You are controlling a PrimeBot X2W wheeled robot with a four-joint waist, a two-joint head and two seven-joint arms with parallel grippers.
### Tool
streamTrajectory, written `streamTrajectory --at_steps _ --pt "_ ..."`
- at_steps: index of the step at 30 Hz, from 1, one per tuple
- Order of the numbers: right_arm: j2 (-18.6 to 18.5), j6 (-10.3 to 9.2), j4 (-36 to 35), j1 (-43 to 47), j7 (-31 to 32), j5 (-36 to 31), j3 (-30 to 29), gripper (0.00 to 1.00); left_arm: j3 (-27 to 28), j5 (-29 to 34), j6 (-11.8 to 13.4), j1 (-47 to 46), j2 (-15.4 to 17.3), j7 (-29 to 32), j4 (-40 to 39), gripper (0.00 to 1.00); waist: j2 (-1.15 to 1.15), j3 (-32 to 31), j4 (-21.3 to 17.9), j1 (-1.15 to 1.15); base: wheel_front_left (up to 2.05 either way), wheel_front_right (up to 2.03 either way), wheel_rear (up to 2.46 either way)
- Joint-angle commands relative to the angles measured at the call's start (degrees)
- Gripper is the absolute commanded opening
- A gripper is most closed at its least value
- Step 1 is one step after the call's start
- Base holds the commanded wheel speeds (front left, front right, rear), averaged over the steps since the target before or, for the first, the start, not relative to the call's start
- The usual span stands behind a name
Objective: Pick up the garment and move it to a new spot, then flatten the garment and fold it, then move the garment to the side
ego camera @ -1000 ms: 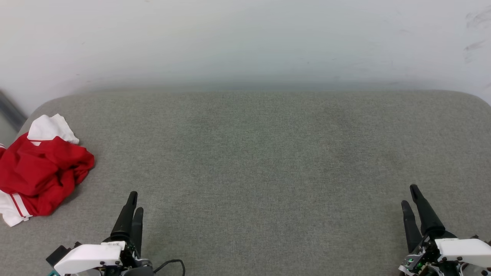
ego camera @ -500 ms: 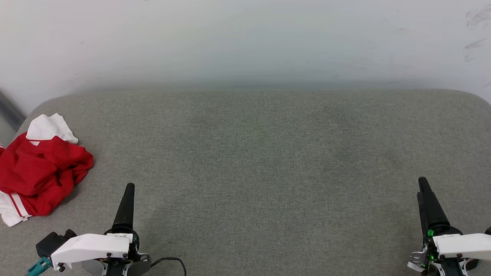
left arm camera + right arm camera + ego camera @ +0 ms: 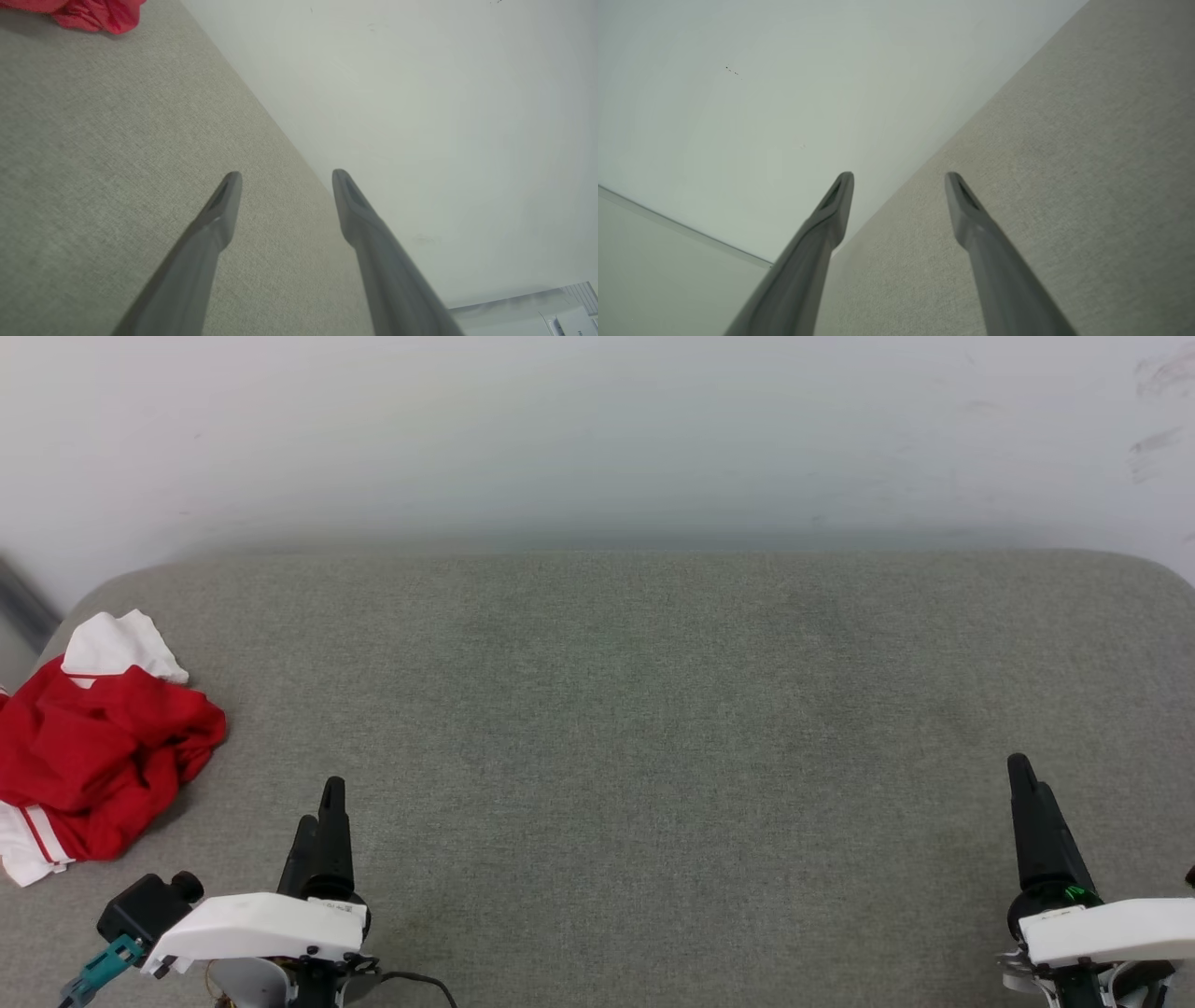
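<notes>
While jaws apart, left arm (image 3: 261, 929) low

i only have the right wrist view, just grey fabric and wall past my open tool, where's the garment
Observer: In the head view the garment lies crumpled at the left end of the grey cushion.
Operator: which tool is closer to it
Observer: The left tool. It sits to the right of the garment and nearer the robot, not touching it.
Operator: is that one open
Observer: Yes. The left wrist view shows its fingers apart with nothing between them.
</notes>
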Motion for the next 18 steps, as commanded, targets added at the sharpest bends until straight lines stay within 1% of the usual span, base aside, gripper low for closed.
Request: streamTrajectory --at_steps 1,7,18 --pt "-0.06 0.00 -1.58 0.09 -0.68 -3.24 0.31 1.00 -0.39 2.95 0.49 -0.06 0.14 -0.72 -1.31 1.00 0.00 0.03 0.00 0.00 0.00 0.00 0.00" --pt "-0.06 0.00 -2.63 0.85 -1.88 -10.08 0.97 1.00 -1.68 9.33 1.31 0.24 0.15 -1.95 -1.89 1.00 0.00 0.09 -0.01 0.00 0.00 0.00 0.00" --pt "-0.05 0.00 -3.42 2.36 -3.94 -19.53 1.28 1.00 -3.45 18.72 2.62 1.17 0.17 -4.00 -2.78 1.00 0.00 0.12 -0.02 0.00 0.00 0.00 0.00"
